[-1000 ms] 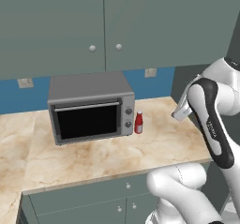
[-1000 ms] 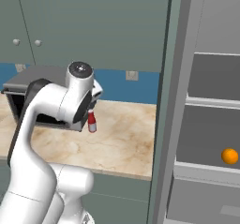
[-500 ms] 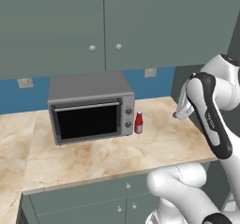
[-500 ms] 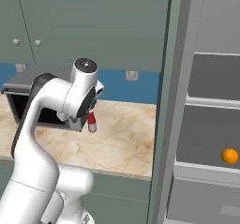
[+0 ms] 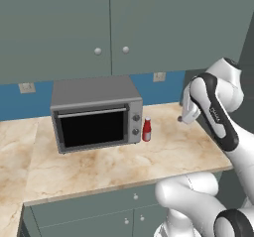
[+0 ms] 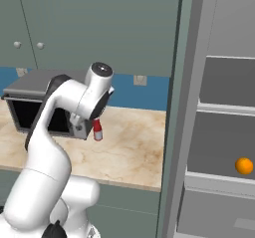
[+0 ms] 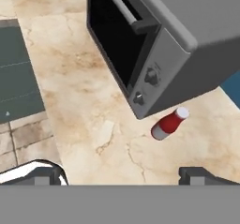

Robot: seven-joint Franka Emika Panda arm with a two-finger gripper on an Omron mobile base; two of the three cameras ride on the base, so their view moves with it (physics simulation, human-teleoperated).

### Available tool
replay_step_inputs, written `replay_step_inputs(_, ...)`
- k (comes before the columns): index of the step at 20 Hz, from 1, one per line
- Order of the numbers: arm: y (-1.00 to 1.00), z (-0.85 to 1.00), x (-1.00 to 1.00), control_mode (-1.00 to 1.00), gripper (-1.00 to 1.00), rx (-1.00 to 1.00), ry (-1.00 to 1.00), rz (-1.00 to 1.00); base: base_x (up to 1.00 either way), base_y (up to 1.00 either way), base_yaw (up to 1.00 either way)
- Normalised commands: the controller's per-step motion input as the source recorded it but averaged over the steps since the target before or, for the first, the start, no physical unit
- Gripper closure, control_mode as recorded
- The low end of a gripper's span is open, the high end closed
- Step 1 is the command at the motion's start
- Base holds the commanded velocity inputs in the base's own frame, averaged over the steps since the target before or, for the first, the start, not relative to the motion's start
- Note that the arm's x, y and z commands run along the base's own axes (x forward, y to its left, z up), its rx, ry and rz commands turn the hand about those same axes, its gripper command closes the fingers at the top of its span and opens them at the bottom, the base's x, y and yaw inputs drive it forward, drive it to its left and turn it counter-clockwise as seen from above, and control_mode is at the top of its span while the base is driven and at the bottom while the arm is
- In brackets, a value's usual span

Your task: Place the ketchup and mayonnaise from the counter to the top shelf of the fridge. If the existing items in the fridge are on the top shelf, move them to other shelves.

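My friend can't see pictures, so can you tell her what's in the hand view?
A small red ketchup bottle with a white cap stands on the beige marble counter, right beside the corner of a grey toaster oven with a dark glass door and two knobs. The open claw hovers above the counter, short of the bottle.

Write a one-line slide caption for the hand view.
Open pincer above the marble counter, looking at the ketchup bottle standing beside the toaster oven.

Counter [image 5: 114,166] with toaster oven [image 5: 95,113], ketchup [image 5: 147,130]
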Motion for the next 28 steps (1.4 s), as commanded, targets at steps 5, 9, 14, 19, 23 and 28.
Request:
replay_step_inputs(5, -0.18, -0.18, 0.32, -1.00, -1.00, -0.04, 0.00, 0.19, 0.00, 0.00, 0.00)
replay_step_inputs(9, -0.08, -0.15, 0.28, -1.00, -1.00, -0.03, 0.01, 0.16, 0.00, 0.00, 0.00)
replay_step_inputs(14, 0.00, -0.22, 0.20, -1.00, -1.00, 0.00, 0.00, 0.15, 0.00, 0.00, 0.00)
replay_step_inputs(19, 0.00, -0.29, 0.19, -1.00, -1.00, 0.00, 0.00, 0.12, 0.00, 0.00, 0.00)
replay_step_inputs(23, 0.00, -0.22, 0.30, -1.00, -1.00, 0.00, 0.00, 0.11, 0.00, 0.00, 0.00)
replay_step_inputs(28, 0.00, -0.30, 0.10, -1.00, -1.00, 0.00, 0.11, 0.08, 0.00, 0.00, 0.00)
